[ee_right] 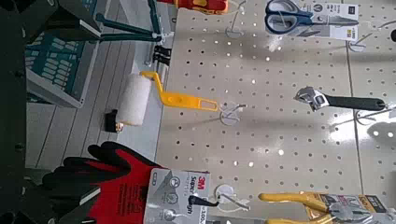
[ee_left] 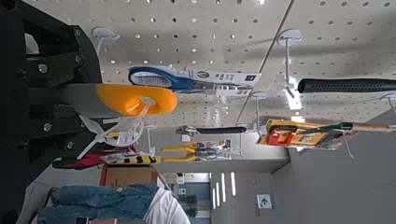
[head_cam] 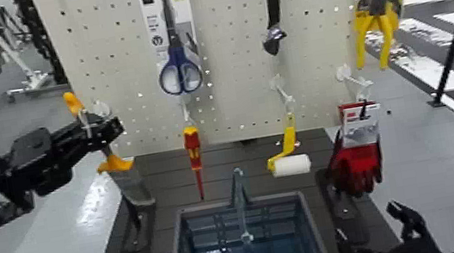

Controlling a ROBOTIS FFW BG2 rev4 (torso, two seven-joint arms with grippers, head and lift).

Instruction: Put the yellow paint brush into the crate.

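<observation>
At the pegboard's left edge, the left gripper (head_cam: 85, 129) is clamped on the yellow paint brush (head_cam: 104, 152), apparently lifting it off its hook, with carrying it over the crate (head_cam: 245, 243) next; the right gripper's (head_cam: 405, 226) fingers are unclear.

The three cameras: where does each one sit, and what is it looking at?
Head view: high on the robot, looking down at the crate and pegboard; the left pincer holds the brush, and the right arm sits low.
Left wrist view: on the left arm, facing the pegboard; its pincer grips the brush's orange handle.
Right wrist view: on the right arm, facing the roller and gloves.
All three show the scissors.
</observation>
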